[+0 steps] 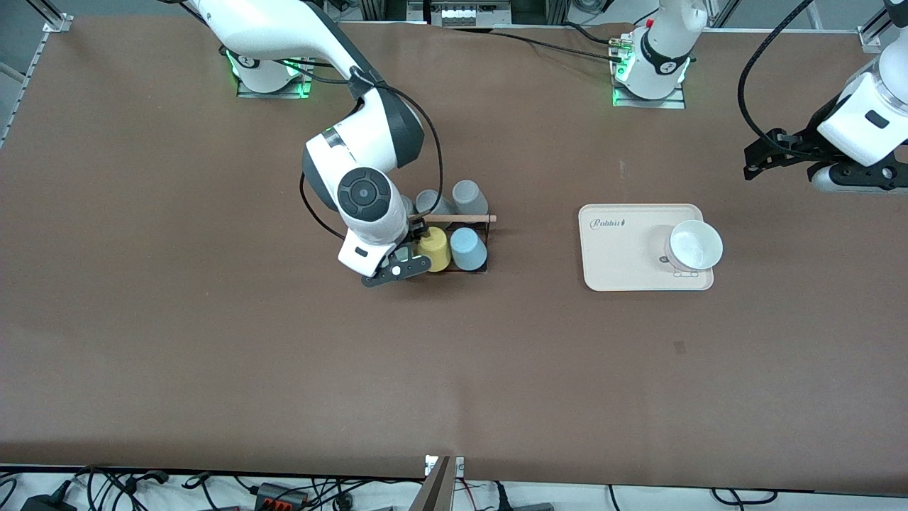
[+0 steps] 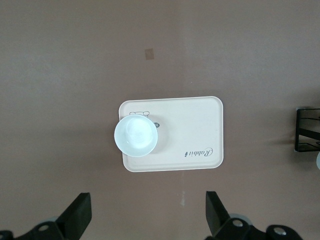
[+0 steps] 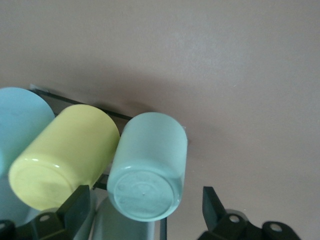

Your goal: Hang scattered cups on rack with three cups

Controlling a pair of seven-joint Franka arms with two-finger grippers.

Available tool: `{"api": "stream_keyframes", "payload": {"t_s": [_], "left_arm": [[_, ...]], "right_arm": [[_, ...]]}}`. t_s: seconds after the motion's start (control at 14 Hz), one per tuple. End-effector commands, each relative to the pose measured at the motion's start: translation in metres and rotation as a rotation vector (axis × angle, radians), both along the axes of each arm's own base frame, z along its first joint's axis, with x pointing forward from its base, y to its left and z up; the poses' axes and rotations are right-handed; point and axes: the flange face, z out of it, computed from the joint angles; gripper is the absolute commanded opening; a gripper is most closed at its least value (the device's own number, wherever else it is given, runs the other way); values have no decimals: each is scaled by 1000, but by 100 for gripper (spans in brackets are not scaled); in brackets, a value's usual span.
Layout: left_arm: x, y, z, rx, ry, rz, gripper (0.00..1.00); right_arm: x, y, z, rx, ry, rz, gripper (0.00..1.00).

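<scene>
The black wire rack [image 1: 488,245] with its wooden rod [image 1: 464,218] stands mid-table. A light blue cup [image 1: 468,248] and a yellow cup [image 1: 434,248] hang on its nearer side; three grey cups [image 1: 468,193] hang on the side farther from the camera. My right gripper [image 1: 410,240] is at the rack's end toward the right arm and hides the mint green cup in the front view. In the right wrist view the mint green cup [image 3: 150,165] sits on the rack [image 3: 120,114] beside the yellow cup [image 3: 65,160]. It lies between my open right gripper's [image 3: 145,212] fingers, with gaps on both sides. My left gripper [image 2: 148,215] is open and empty.
A beige tray [image 1: 624,262] with a white bowl [image 1: 695,245] lies toward the left arm's end of the table. The left arm waits with its gripper [image 1: 780,152] over bare table, farther from the camera than the tray. The tray [image 2: 200,125] also shows in the left wrist view.
</scene>
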Motion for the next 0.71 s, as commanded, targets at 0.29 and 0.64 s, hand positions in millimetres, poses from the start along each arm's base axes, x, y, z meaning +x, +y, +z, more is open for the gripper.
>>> {"api": "stream_keyframes", "payload": {"t_s": [0.29,0.64], "left_arm": [[-1,1,0,-5,2,-16,100],[-1,1,0,-5,2,-14,100]], "right_arm": [[32,-69,91,-5,-26,-138,100],[78,-213,157,8,-101,-261,100]]}}
